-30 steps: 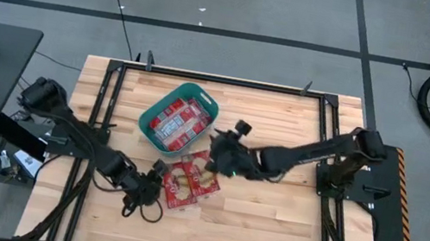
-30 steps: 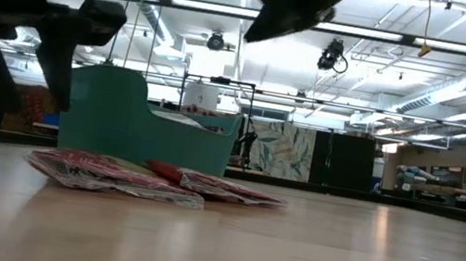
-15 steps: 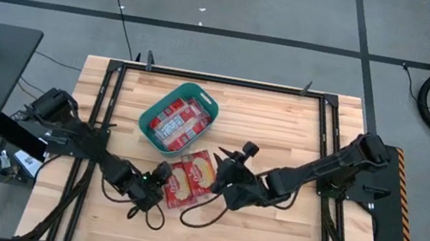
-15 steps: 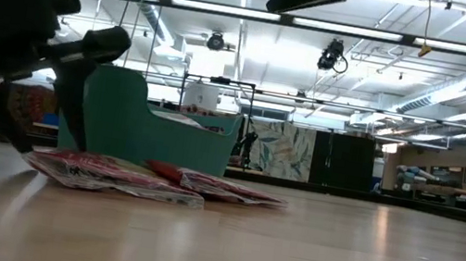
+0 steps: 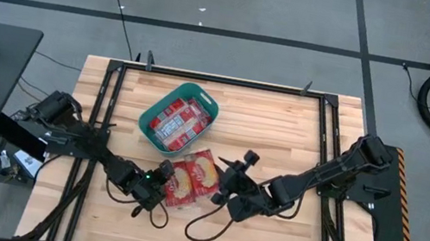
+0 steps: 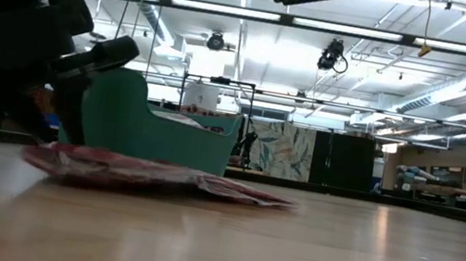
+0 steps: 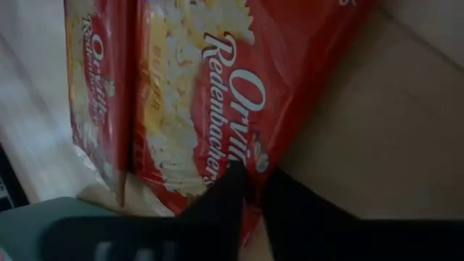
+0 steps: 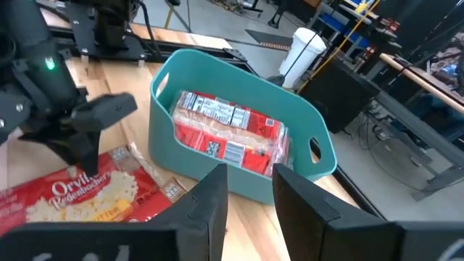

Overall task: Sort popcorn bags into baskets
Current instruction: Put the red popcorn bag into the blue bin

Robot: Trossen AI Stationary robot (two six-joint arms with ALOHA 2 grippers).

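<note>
Teal basket (image 5: 148, 118) toward the table's back-left, packed with red popcorn bags (image 5: 177, 121), the lower ones hidden. Two loose bags (image 5: 190, 178) overlapped on the wood just in front. Left gripper (image 5: 159, 183) down at their near edge, fingers (image 7: 233, 190) pinched on the top bag's edge, though blurry up close. Right gripper (image 5: 229, 186) just beside the bags, raised, fingers (image 8: 208, 201) apart with nothing between them, mostly cut off in the low view.
</note>
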